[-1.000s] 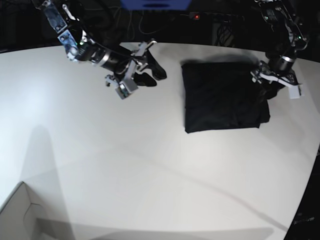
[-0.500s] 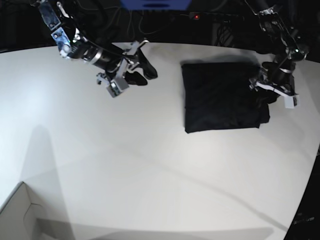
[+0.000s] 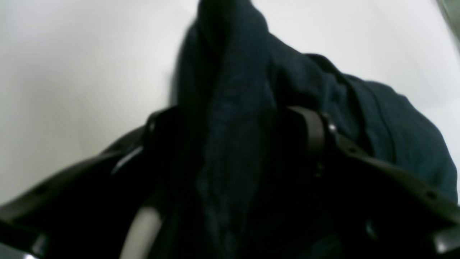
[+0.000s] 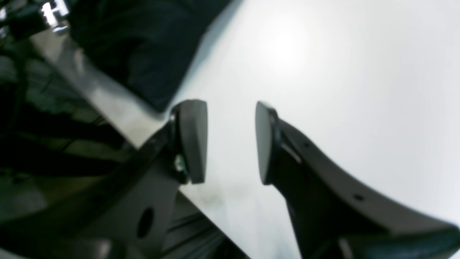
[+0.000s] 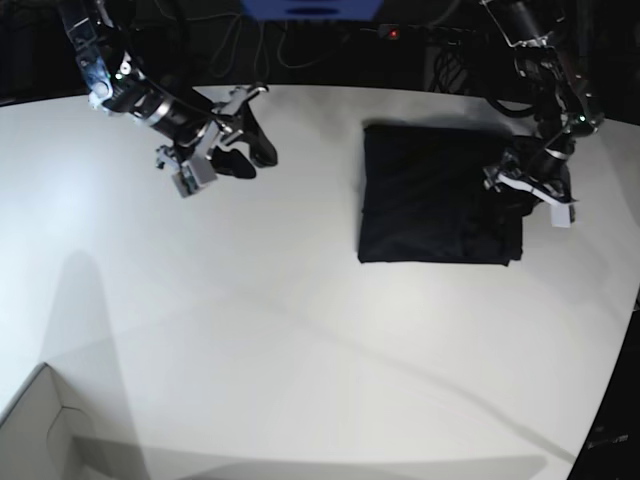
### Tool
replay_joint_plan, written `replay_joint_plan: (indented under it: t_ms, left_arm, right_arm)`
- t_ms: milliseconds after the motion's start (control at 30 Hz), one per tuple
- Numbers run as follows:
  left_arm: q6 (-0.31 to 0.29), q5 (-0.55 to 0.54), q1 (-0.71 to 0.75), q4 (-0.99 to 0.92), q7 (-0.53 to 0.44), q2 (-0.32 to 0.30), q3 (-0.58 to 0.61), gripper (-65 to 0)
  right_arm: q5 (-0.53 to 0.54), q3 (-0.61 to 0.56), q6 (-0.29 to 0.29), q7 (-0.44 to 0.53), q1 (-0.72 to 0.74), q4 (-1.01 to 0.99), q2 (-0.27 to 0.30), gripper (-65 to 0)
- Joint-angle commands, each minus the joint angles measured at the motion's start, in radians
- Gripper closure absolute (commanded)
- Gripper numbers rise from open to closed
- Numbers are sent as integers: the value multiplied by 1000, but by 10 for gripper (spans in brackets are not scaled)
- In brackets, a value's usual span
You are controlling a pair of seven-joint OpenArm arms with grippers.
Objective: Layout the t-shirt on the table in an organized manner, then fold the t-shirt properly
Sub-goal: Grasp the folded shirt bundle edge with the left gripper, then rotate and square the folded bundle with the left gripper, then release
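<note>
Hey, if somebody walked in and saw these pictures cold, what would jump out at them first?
The black t-shirt, folded into a near square, stands out sharply on the white table, toward its far right in the base view. The left gripper sits at the shirt's right edge, with dark fabric bunched between its fingers in the wrist view. The right gripper hovers open and empty over bare table, well away from the shirt.

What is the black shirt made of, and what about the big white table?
The t-shirt looks like soft knit cloth, maybe cotton: matte, faintly textured, bunching into folds. The table seems hard, smooth and glossy, possibly laminate or plastic, since light and shadows reflect off it.
</note>
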Motion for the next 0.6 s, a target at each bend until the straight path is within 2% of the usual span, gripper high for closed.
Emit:
replay_joint_plan:
  t_ms: [0, 67, 200, 333, 433, 567]
  left_arm:
    - [6, 23, 3, -15, 50, 0, 26, -370]
    - [6, 26, 1, -33, 50, -11, 58, -273]
    - [6, 28, -39, -84, 50, -37, 126, -4]
    - [6, 28, -99, -140, 48, -92, 275, -4]
    - [4, 28, -154, -143, 47, -126, 420, -2]
    - [4, 28, -264, -148, 47, -154, 683, -2]
  right_arm:
    - [12, 24, 9, 27, -8, 26, 6, -229]
    - [12, 74, 11, 29, -31, 31, 9, -229]
    - [12, 202, 11, 30, -82, 31, 8, -230]
    - [12, 329, 11, 29, -119, 31, 3, -230]
    - [12, 435, 11, 29, -146, 31, -41, -230]
    - [12, 601, 11, 27, -171, 26, -126, -230]
